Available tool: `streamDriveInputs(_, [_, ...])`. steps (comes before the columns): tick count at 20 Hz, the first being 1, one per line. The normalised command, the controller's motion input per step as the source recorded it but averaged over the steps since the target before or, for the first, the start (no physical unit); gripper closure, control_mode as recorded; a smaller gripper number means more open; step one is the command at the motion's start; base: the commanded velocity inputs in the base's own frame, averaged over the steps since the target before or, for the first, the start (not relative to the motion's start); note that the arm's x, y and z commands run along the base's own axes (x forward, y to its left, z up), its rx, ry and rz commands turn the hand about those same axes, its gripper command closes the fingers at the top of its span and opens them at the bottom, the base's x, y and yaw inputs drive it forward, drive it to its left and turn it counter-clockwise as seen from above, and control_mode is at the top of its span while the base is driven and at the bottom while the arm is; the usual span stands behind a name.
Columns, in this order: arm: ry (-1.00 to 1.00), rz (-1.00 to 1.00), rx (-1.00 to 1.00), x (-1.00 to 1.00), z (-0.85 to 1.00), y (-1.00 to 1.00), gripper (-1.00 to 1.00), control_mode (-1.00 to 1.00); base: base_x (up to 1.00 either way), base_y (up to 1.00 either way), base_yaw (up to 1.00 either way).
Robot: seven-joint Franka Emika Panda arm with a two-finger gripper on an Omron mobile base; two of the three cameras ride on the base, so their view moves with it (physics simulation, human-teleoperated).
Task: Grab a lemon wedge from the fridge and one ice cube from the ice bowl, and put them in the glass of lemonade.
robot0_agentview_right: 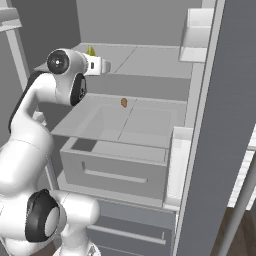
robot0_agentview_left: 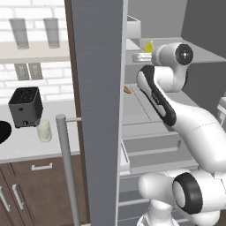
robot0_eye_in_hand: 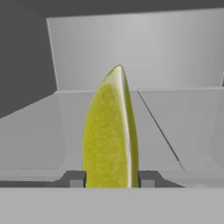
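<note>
The lemon wedge [robot0_eye_in_hand: 111, 135] stands upright between my two fingertips [robot0_eye_in_hand: 75, 178], and my gripper [robot0_eye_in_hand: 111, 178] is shut on it. The wedge is yellow-green with a pale cut edge. It sits over the upper shelf of the open fridge [robot0_agentview_right: 150, 60], where the wedge [robot0_agentview_right: 91, 51] pokes up behind my wrist; it [robot0_agentview_left: 149, 46] also shows in the left base view. The glass of lemonade [robot0_agentview_left: 44, 131] stands on the counter to the left, by the toaster. The black ice bowl [robot0_agentview_left: 3, 131] is cut off by the left edge. The ice cube is out of view.
The open fridge door [robot0_agentview_left: 99, 110] with its silver bar handle [robot0_agentview_left: 67, 167] stands between the shelves and the counter. A small brown-orange item [robot0_agentview_right: 124, 102] lies on the middle shelf above a pulled-out drawer [robot0_agentview_right: 117, 167]. A black toaster [robot0_agentview_left: 25, 106] and two tall glasses [robot0_agentview_left: 18, 33] are at left.
</note>
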Motion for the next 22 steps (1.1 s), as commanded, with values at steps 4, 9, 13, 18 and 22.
streamDriveInputs(4, [0.01, 0.0, 0.14, -1.0, 0.14, -0.14, 1.0, -1.0, 0.0, 0.0, 0.0])
streamDriveInputs(9, [0.16, 0.0, 0.1, -1.0, 0.07, -0.08, 1.0, -1.0, 0.0, 0.0, 0.0])
streamDriveInputs(13, [0.51, 0.0, 0.02, -1.0, -0.91, -0.01, 1.0, -1.0, 0.0, 0.0, 0.0])
streamDriveInputs(18, [0.55, 0.0, 0.0, -1.0, -1.0, -0.18, 1.0, -1.0, 0.0, 0.0, 0.0])
streamDriveInputs(22, [0.19, -0.07, 0.0, -1.0, -0.95, -0.82, 1.0, -1.0, 0.0, 0.0, 0.0])
